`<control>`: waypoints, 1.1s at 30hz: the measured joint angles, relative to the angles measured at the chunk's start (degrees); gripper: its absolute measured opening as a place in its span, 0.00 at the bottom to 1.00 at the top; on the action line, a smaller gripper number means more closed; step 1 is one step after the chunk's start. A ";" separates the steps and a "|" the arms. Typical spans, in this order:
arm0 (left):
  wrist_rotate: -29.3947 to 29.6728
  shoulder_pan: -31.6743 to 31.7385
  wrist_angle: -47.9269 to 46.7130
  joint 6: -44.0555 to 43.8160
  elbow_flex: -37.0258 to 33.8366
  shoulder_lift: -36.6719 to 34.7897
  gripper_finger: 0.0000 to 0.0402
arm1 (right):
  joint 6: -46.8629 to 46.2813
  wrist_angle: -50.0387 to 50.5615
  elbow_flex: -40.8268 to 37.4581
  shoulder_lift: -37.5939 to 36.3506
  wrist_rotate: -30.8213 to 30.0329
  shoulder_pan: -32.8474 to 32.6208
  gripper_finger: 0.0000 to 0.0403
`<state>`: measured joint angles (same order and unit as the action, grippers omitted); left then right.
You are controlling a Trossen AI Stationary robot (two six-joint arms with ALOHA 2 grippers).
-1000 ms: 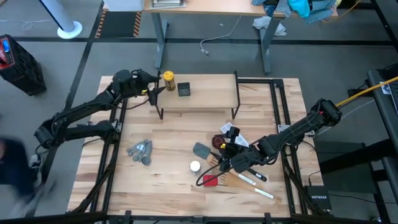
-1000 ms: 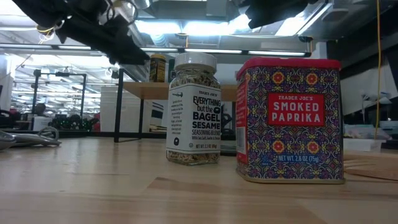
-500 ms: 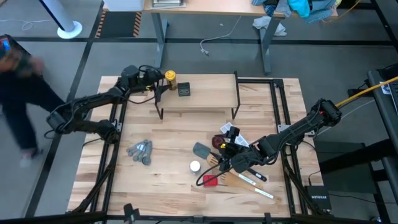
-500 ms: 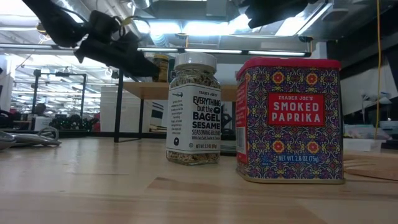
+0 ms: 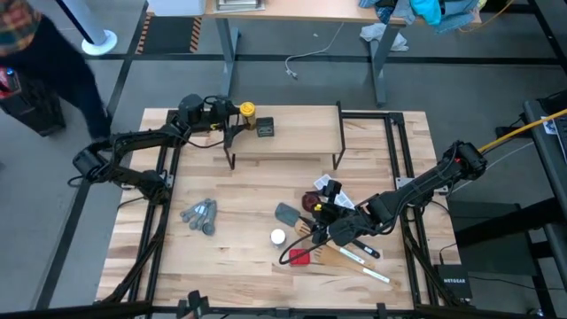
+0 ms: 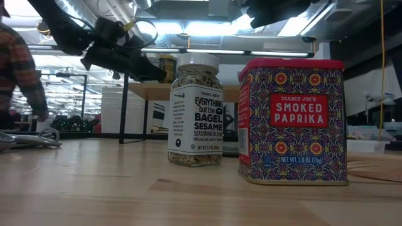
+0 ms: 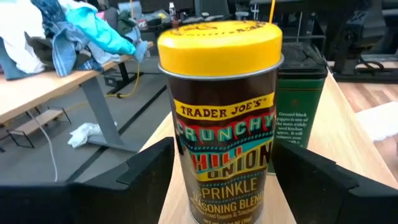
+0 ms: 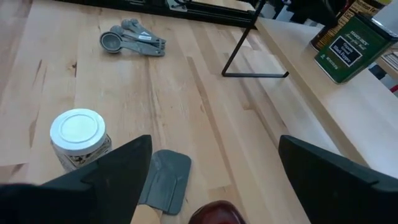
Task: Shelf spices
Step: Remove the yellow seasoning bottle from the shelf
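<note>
High view: left gripper is reaching over the shelf end
Left fingers: part open, against both sides of the yellow-lidded jar
Dark tin: sitting just behind that jar
Right gripper: gaping open, hovering beside the white-capped jar

The shelf is a low riser with a light wooden top and thin black legs, standing at the table's far side. On its left end the yellow-lidded amber jar stands upright, and the dark square tin stands just beside it. The white-capped jar and the red square tin stand upright on the tabletop, near each other, well apart from the shelf
</note>
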<state>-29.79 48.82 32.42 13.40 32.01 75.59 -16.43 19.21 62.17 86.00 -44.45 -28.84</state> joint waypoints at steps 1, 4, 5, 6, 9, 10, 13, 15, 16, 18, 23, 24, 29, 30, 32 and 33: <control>0.10 -0.22 1.26 -0.06 0.00 0.41 0.65 | 0.02 -0.19 0.00 0.00 -0.01 0.00 0.88; 0.10 -0.49 3.46 -1.29 -0.04 1.29 0.65 | 0.02 -0.98 0.00 0.00 -0.01 0.00 0.88; 0.12 -0.49 3.67 -1.60 -0.04 1.42 0.65 | 0.02 -1.36 0.00 0.00 0.00 0.00 0.88; 0.12 -0.48 3.70 -1.84 -0.04 1.46 0.65 | 0.02 -1.71 0.00 0.00 -0.01 0.00 0.88; 0.71 -0.46 3.70 -2.09 -0.07 1.51 0.65 | 0.02 -1.73 0.02 0.00 0.05 0.00 0.88; 0.79 -0.46 3.70 -2.07 -0.07 1.51 0.65 | 0.02 -1.73 0.02 0.00 0.05 0.00 0.88; 0.81 -0.46 3.70 -2.07 -0.07 1.51 0.64 | 0.02 -1.73 0.02 0.00 0.05 0.00 0.88; 0.81 -0.46 3.70 -2.04 -0.07 1.51 0.61 | 0.02 -1.73 0.02 0.00 0.07 0.00 0.88; 0.81 -0.46 3.70 -2.02 -0.07 1.51 0.59 | 0.02 -1.73 0.02 0.00 0.07 0.00 0.88; 0.81 -0.46 3.70 -2.02 -0.07 1.51 0.54 | 0.02 -1.73 0.02 0.00 0.07 0.00 0.88; 0.85 -0.40 3.83 -1.56 -0.07 1.49 0.40 | 0.02 -1.69 0.02 0.00 0.09 0.00 0.88; 0.87 -0.40 3.83 -1.55 -0.07 1.49 0.38 | 0.02 -1.67 0.02 0.00 0.09 0.00 0.88; 0.92 -0.40 3.83 -1.58 -0.07 1.49 0.37 | 0.04 -1.58 0.02 0.00 0.13 0.00 0.88; 0.92 -0.40 3.83 -1.77 -0.07 1.49 0.38 | 0.04 -1.57 0.02 0.00 0.14 0.00 0.88; 0.96 -0.40 3.81 -2.25 -0.09 1.49 0.42 | 0.04 -1.56 0.02 0.00 0.14 0.00 0.88; 0.97 -0.40 3.81 -2.29 -0.09 1.49 0.44 | 0.04 -1.56 0.02 0.00 0.14 0.00 0.88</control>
<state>-28.82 48.42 36.23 11.11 31.92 77.08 -16.38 17.65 62.19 86.00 -44.31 -28.84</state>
